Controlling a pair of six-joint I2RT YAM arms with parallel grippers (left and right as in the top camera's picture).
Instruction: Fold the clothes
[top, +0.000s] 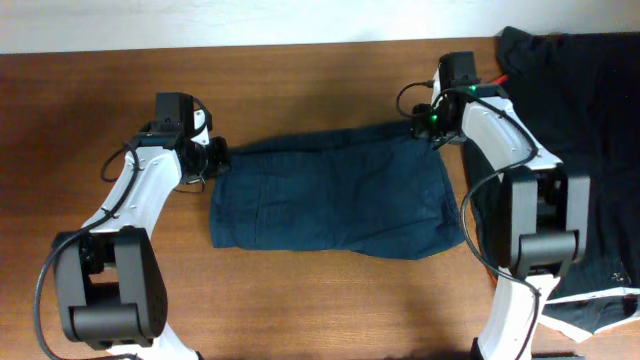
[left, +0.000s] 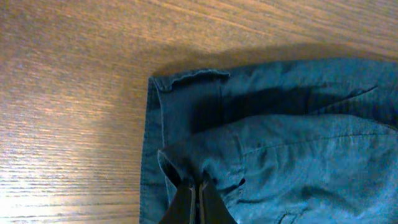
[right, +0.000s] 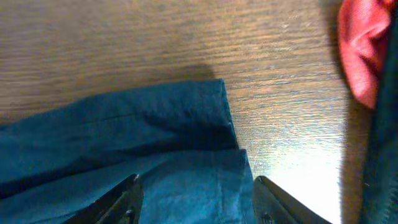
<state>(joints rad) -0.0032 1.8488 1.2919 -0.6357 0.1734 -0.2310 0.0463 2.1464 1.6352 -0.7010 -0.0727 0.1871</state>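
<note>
A pair of navy-blue shorts (top: 335, 195) lies flat in the middle of the wooden table (top: 300, 85), folded into a rough rectangle that runs left to right across the overhead frame. The left gripper (left: 194, 196) sits at the upper left corner of the shorts. In the left wrist view its jaws are pressed together on a pinch of the blue fabric, which puckers up around the fingertips at the bottom of the frame. A hemmed edge runs just to the left of the pinch, with bare wood beyond it.

The right gripper (right: 196, 202) hangs over the upper right corner of the shorts. Its jaws stand wide apart at the bottom of the right wrist view, with blue cloth lying between and below them. Whether the tips touch the fabric cannot be told.

Along the right side of the overhead frame a heap of black garments (top: 590, 110) covers the table from top to bottom. The right arm stands partly in front of the heap and hides some of it. A red cloth (right: 360, 46) shows in the upper right of the right wrist view, against the dark heap. It is near the corner of the shorts but apart from it, with a strip of bare wood between them. White trim (top: 590, 310) shows at the lower right of the heap, beside the base of the right arm. The stretch of table above the shorts, between the two grippers, is bare wood
</note>
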